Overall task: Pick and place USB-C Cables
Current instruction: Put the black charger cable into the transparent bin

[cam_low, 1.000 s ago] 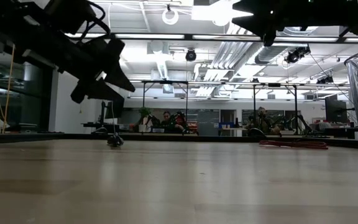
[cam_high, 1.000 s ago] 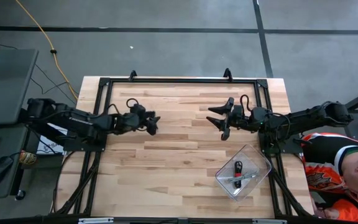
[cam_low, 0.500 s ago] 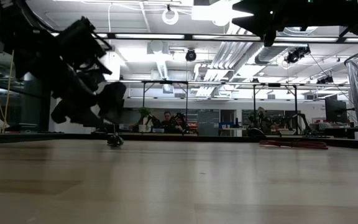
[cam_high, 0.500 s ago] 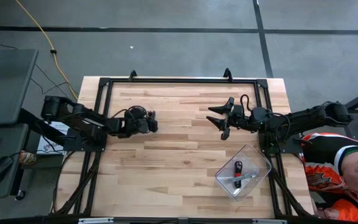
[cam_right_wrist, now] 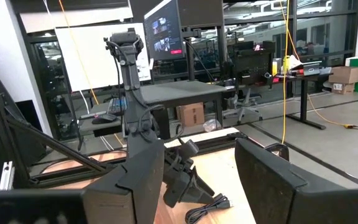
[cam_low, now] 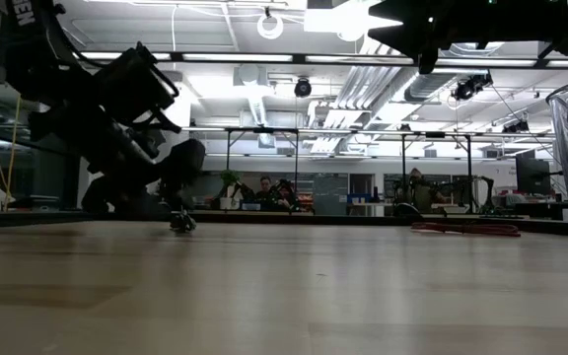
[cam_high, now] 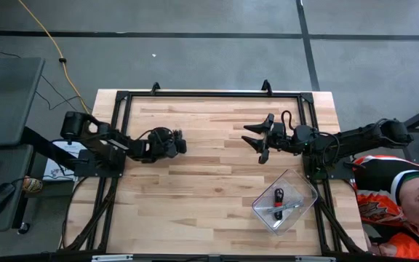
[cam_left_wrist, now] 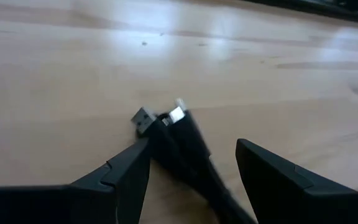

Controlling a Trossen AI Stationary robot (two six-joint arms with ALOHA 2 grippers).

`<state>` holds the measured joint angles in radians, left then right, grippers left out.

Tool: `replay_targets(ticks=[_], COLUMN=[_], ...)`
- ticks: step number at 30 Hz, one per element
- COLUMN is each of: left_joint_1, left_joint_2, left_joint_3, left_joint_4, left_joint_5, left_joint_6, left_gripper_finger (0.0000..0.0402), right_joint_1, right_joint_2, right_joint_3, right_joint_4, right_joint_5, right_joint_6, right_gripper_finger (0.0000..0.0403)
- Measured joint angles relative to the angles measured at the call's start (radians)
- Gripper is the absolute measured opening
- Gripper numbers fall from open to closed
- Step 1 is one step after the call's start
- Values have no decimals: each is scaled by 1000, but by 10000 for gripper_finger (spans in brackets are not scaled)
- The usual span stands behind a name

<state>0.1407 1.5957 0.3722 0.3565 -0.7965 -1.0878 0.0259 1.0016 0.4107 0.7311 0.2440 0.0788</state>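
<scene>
Reaching low over the wooden surface (cam_high: pixel 195 189), the left end effector (cam_high: pixel 178 145) is sitting with its dark fingers spread wide on either side of a black cable (cam_left_wrist: pixel 179 140) — a thin bundle whose two metal plugs are pointing away from the wrist camera. No brand or label is legible on it; in the low view only the letters "EN" are showing in white on the left arm. Compared with a second ago, that arm has dropped from well above the planks to just over them, folding back at its elbow, and its tips have come down open around the cable (cam_low: pixel 181 223) lying toward the back left of the surface.

The right end effector (cam_high: pixel 257 139) is hanging open and wide above the middle right, unchanged. Near the front right a clear, square plastic bin (cam_high: pixel 304 191) is holding two more cables (cam_high: pixel 278 203), one dark and one silver-grey. A person in an orange-and-white top (cam_high: pixel 395 200) is sitting at the right edge.
</scene>
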Motion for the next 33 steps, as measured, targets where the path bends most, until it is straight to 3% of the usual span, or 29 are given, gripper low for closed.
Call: replay_targets(ticks=[6,13,33], left_joint_1=[-34,-45,-36], left_joint_2=[76,165,213], left_joint_3=[74,190,203], left_joint_4=[-8,-203,-174], left_joint_5=[-17,-71,-138], left_joint_6=[4,-72,-198], left_gripper_finger=[218,218,218], right_joint_1=[0,0,0], right_joint_2=[0,0,0], right_joint_3=[0,0,0], right_joint_4=[0,0,0], right_joint_5=[0,0,0], right_joint_6=[0,0,-8], right_gripper_finger=[190,190,190])
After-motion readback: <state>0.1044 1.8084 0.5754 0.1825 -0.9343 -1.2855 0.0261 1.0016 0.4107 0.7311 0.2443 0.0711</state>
